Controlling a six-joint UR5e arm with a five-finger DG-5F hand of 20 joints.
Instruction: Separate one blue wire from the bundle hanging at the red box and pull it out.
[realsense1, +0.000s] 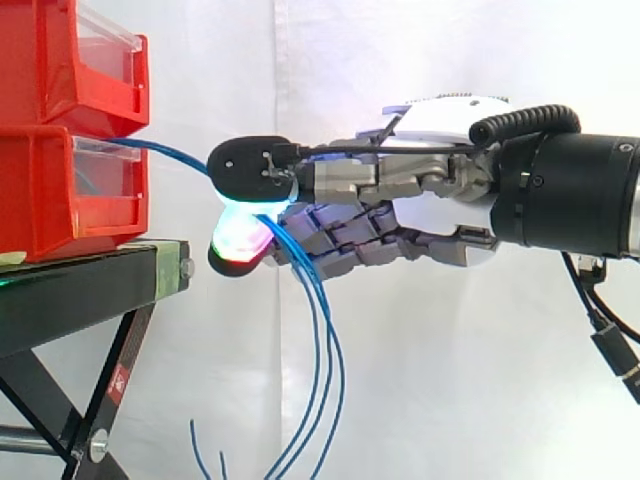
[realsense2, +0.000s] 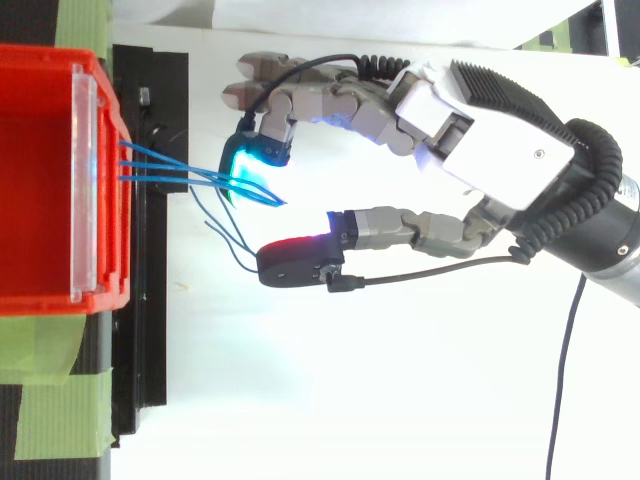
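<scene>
Wires (realsense1: 314, 290) in blue leave the front of the lower red box (realsense1: 60, 190), run out about level to the hand (realsense2: 500, 140), and from there drop in long loose curves, with their free ends low, near the leg of the black stand (realsense1: 80, 290). The lower red box and the upper red box (realsense1: 50, 60) on it sit toward the right edge of the stand, fronts outward. I think this is so that the wires hang free past this edge, before the white curtain (realsense1: 450, 380), where the arm can reach them from the side.

The hand comes in level from the right, at the height of the lower box's front. Its forward end is at the wires, near the box but apart from it. Seen from above, the strands come out of the box side by side with small gaps and run together toward the hand. I judge that the hand works at this height because lower down the strands hang spread apart and are harder to catch.

Whether the hand is clamped on a strand or only lies against the bundle, I cannot tell, because the place of contact is hidden. Every strand that I can follow goes into the box, so in my judgement no wire is pulled out yet. If more than one strand is caught, a pull may bring several together.
</scene>
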